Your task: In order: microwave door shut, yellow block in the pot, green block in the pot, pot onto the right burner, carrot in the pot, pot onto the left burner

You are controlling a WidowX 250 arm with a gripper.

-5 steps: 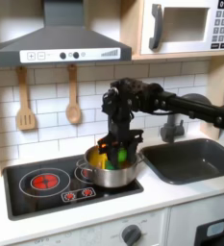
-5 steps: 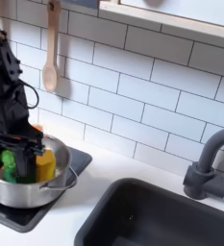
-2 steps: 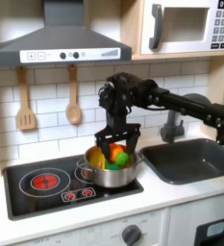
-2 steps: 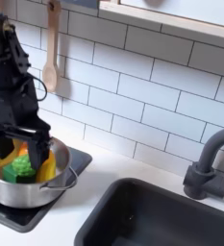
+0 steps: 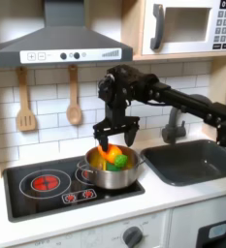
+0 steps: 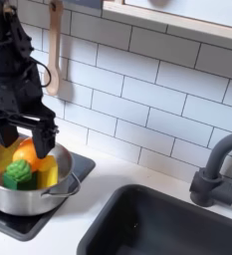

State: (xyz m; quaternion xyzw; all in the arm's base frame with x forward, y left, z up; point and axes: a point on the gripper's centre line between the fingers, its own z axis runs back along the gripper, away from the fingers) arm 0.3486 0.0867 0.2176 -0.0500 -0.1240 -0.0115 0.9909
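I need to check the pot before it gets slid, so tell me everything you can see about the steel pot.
The pot is round, shiny steel with a wide rim and a loop handle on its side. It stands upright on the black stovetop, on the burner at the first exterior view's right, beside the red-glowing one. Inside lie the carrot, the green block and the yellow block. The gripper hangs just above, jaws open, not touching it.

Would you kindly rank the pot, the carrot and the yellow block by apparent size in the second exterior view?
1. The pot, clearly largest.
2. The carrot, lying inside the pot.
3. The yellow block, though partly hidden, so its place below the carrot is uncertain.
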